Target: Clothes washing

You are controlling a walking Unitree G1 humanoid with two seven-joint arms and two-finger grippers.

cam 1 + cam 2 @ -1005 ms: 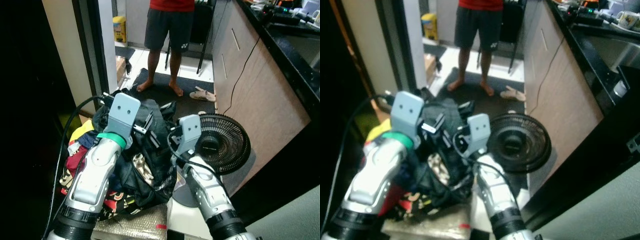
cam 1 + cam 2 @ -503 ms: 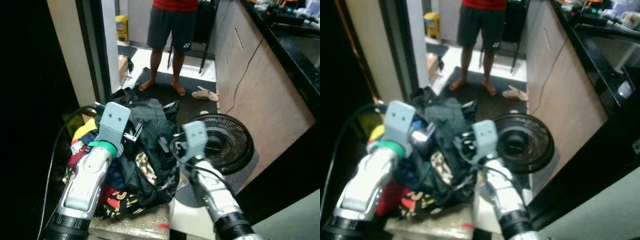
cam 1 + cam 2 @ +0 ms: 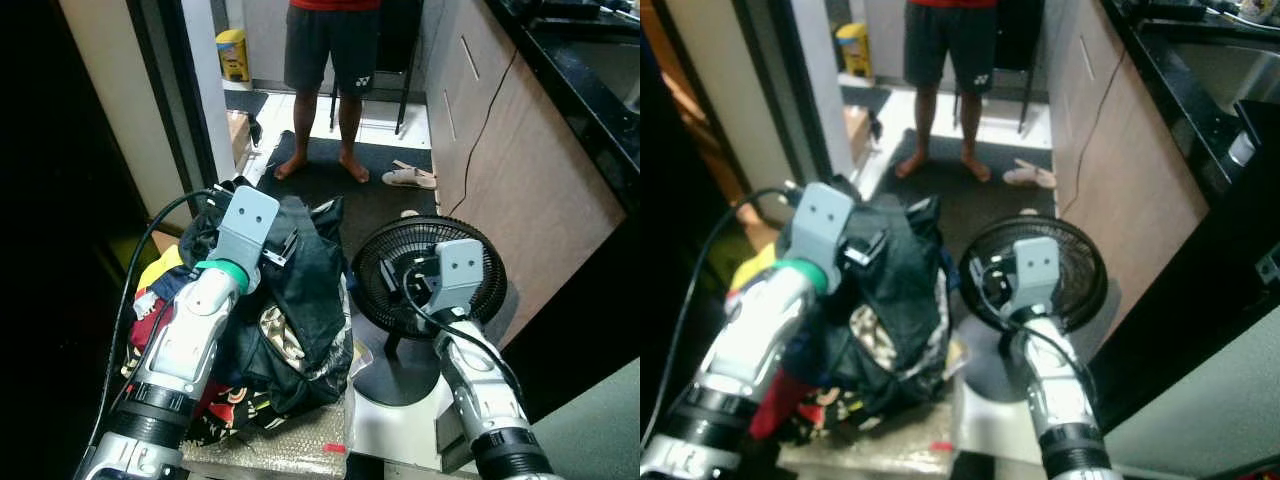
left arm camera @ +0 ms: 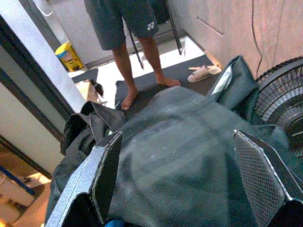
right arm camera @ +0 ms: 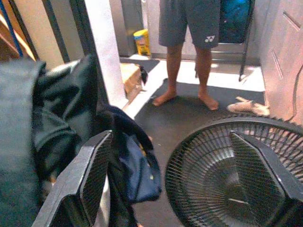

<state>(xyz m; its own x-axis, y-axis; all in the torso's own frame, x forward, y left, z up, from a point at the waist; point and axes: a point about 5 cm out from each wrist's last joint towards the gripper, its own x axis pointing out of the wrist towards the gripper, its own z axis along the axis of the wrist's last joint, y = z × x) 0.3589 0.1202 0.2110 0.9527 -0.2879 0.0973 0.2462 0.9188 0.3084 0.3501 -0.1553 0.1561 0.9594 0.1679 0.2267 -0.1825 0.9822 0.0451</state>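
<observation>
Fingers of the left gripper [image 4: 189,189] are spread wide just above the dark green garment [image 4: 189,146] on top of the clothes pile [image 3: 250,330], holding nothing. The right gripper [image 5: 189,184] is also open, in front of the black fan [image 3: 425,275] to the right. I think the left should go lower and pinch one thick fold, while the right stays away from the fan grille.

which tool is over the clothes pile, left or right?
The left tool: it hovers open over the dark green garment atop the clothes pile. The right tool is off to the side, in front of the black fan.
</observation>
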